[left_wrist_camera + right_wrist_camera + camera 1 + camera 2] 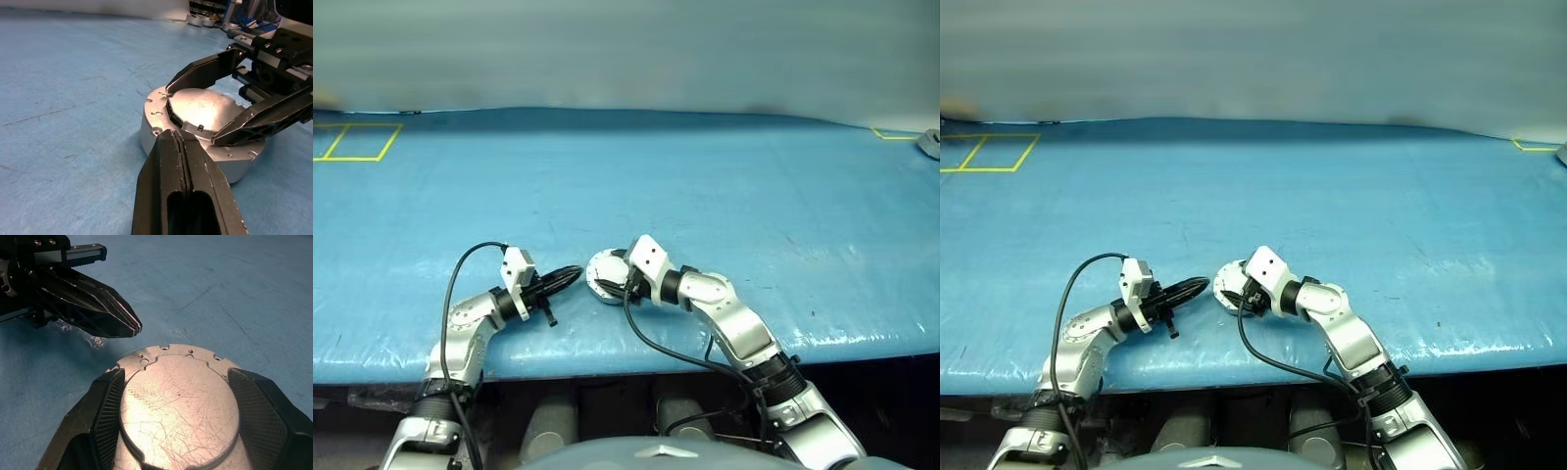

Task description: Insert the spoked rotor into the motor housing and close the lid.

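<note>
R end effector (171, 416) sits w/ its two fingers spread wide, one on each side of the motor housing (195, 127), gripping the lid, which isn't fully seated; housing rests flat on the blue worktop (705, 186) near the front edge. L end effector (178, 142) has fingers pressed fully together, holding nothing, tips just beside the housing's rim on the side opp. the R one, pointing level at it.
</note>
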